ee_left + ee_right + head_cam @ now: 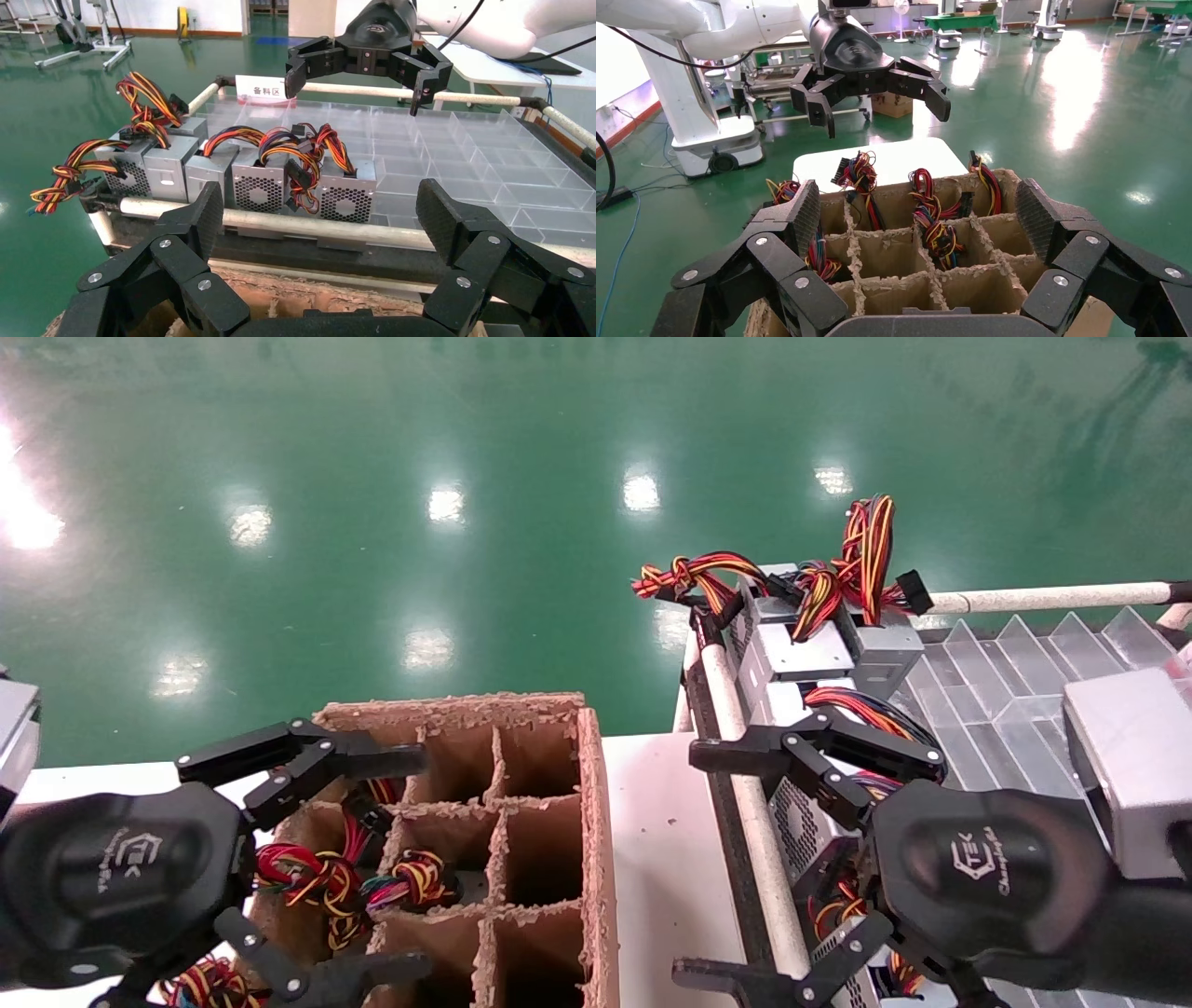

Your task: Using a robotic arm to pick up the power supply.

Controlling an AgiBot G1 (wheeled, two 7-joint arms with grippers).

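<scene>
Several silver power supply boxes [803, 652] with red-yellow-black wire bundles stand in a row along the cart's left edge. In the left wrist view their vent-mesh faces [258, 191] show behind a rail. My right gripper [691, 864] hangs open just above the near end of this row, over a mesh-sided unit [799, 823], and touches nothing. It appears far off in the left wrist view [358, 83]. My left gripper [419, 866] is open and empty over the cardboard box [589, 775]. From its own camera, the left gripper [320, 217] has wide-spread jaws.
The divided cardboard box [961, 277] holds wire bundles [412, 879] in its left cells. A clear plastic compartment tray [1010, 705] fills the cart to the right of the row, framed by white rails [1043, 598]. A white table [656, 831] lies under the box.
</scene>
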